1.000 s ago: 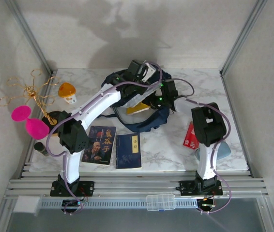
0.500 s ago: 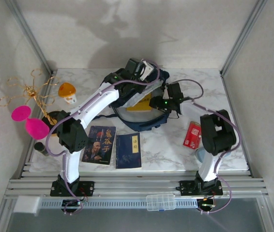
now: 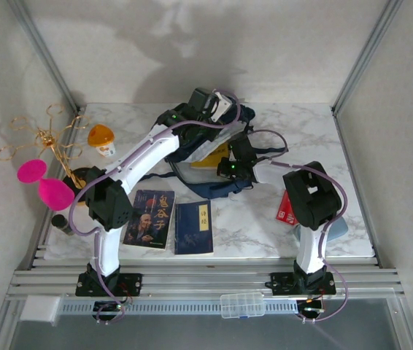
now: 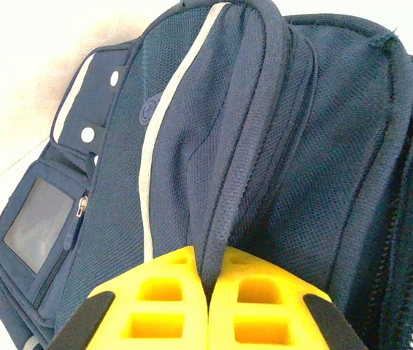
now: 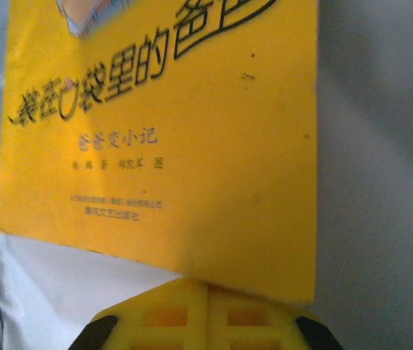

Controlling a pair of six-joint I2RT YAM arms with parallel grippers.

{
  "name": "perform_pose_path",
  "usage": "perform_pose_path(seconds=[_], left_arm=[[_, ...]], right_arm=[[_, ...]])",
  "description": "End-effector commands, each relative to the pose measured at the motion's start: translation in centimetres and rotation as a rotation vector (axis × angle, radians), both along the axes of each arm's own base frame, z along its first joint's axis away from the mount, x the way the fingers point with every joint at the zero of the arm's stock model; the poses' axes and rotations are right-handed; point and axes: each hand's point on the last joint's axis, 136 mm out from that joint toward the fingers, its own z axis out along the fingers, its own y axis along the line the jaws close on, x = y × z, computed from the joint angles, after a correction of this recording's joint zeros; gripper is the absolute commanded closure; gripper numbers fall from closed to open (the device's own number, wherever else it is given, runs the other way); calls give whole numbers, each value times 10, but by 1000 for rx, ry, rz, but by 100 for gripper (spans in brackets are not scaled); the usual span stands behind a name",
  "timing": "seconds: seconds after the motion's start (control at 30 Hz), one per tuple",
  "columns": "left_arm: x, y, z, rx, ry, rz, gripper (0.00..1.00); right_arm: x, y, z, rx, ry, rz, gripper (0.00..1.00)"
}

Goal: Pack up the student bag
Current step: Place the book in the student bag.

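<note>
"Student bag (image 3: 214, 192): where did it lie?" asked the first reviewer.

"At the far middle of the surface (image 3: 257, 226), with its opening turned up," said the second. "The left end effector (image 4: 208, 288) sat at the bag's far end, clenched on the bag's navy fabric, with a fold pinched between its yellow pads. The right end effector (image 5: 206, 313) reached into the opening from the right. Its jaws were pressed together with nothing between them, and its tips were at the lower edge of a yellow book (image 5: 163, 131) lying face up on the pale lining."

"Were the tips touching it?"

"They seemed to be, but the wrist view could not settle it."

"What could have gone wrong from there?"

"The book's edge was thin. If the closed tips rode over or under it, the push would have been lost and the cover might have buckled. If the fold slid out of the left pads, the soft fabric would probably have sagged onto the right end effector. A hard shove might also have dragged the whole bag across the surface. A dark illustrated book (image 3: 150, 219) and a navy book (image 3: 193, 226) lay near left, unpacked, so the opening would have needed holding."
</note>
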Motion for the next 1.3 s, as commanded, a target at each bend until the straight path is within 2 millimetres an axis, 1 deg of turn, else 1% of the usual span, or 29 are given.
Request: perform_pose_path(seconds=[0.0,0.07,0.13,0.17,0.23,0.3,0.37,0.4,0.5,0.6,0.67,0.7,0.73,0.8,0.87,0.93,1.0,1.1,1.13,1.2,1.27], left_arm=[[8,-7,50,-109,-123,10,100],[9,-6,48,-105,-122,18,100],[9,-5,48,-106,-122,28,100],[10,-4,47,-106,-122,35,100],[10,-3,45,-106,-118,44,100],[11,-4,41,-112,-106,49,100],[9,-4,35,-114,-86,54,100],[9,-3,31,-117,-76,62,100],[5,0,17,-132,-40,93,100],[-7,0,-1,-164,25,101,100],[-17,0,-14,-190,62,109,99],[-25,0,-23,-195,87,110,94],[-30,1,-28,-204,102,117,91],[-48,-3,-36,-244,133,107,87],[-65,-5,-39,-276,142,102,75],[-78,-2,-35,-324,141,124,70],[-91,4,-31,-373,152,156,62],[-112,24,-25,-455,167,239,58],[-119,36,-23,-494,164,285,56],[-132,59,-28,-532,162,363,51],[-147,88,-39,-555,166,473,48]], right_arm=[[57,-9,32,-7,-194,-118,97],[61,-2,39,15,-221,-88,97],[58,-1,38,8,-215,-70,97],[52,-1,38,11,-207,-59,97],[38,2,51,53,-226,-6,95],[14,0,61,82,-232,46,90],[-8,-11,70,73,-234,62,87],[-18,-20,68,54,-218,45,86],[-49,-41,83,48,-202,20,80],[-75,-60,96,30,-190,-13,75],[-87,-72,104,7,-186,-32,72],[-93,-77,109,0,-184,-37,70],[-98,-78,113,4,-184,-34,69],[-109,-77,124,36,-181,-12,65],[-117,-74,131,68,-177,7,62],[-123,-73,131,74,-157,17,60],[-129,-68,131,85,-124,30,59],[-142,-49,133,144,-79,77,55],[-146,-43,133,157,-63,94,54],[-152,-32,131,161,-33,111,52],[-159,-15,130,172,-9,137,49]])
